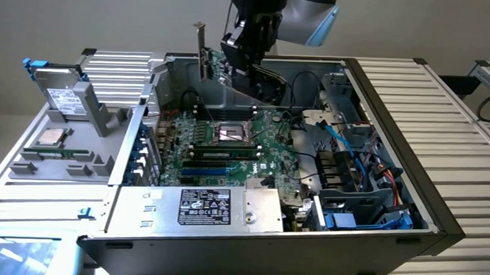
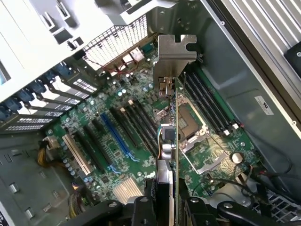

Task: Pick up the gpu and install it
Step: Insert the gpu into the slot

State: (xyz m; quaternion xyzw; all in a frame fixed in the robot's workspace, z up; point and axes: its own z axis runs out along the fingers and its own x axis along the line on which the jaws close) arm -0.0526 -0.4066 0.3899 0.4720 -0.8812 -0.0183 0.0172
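1. Exterior view: gpu with green board face showing, silver bracket at the left end, slightly tilted.
2. Hangs at twelve o'clock over the motherboard, clear of it.
3. Clamped by gripper from the card's four o'clock; reached steeply from above by the arm.

A ribbed metal surface is seen, and an open computer case is laid on it on its side. Just beside the case, at the exterior view's left, a grey moulded tray is set on the same surface.
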